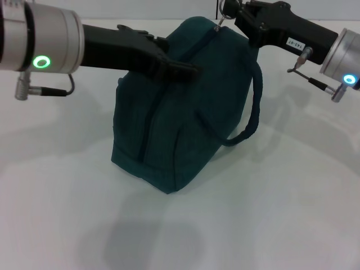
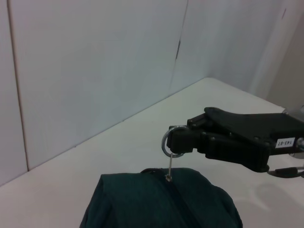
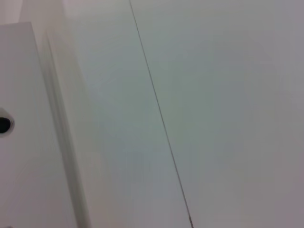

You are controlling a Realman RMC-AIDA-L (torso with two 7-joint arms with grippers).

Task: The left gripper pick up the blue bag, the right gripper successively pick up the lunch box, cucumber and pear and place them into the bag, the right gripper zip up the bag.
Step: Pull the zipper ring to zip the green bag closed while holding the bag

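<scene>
Left gripper reaches in from the left, fingers open over the top of the one blue bag, which stands on the white bench. At the bag's far end, the right gripper is clamped on the single zipper ring pull, just above the fabric.

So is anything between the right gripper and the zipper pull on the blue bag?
Nothing visible. The right gripper is already shut on the metal ring pull above the far end of the blue bag. The left gripper is open over the bag's top.
</scene>
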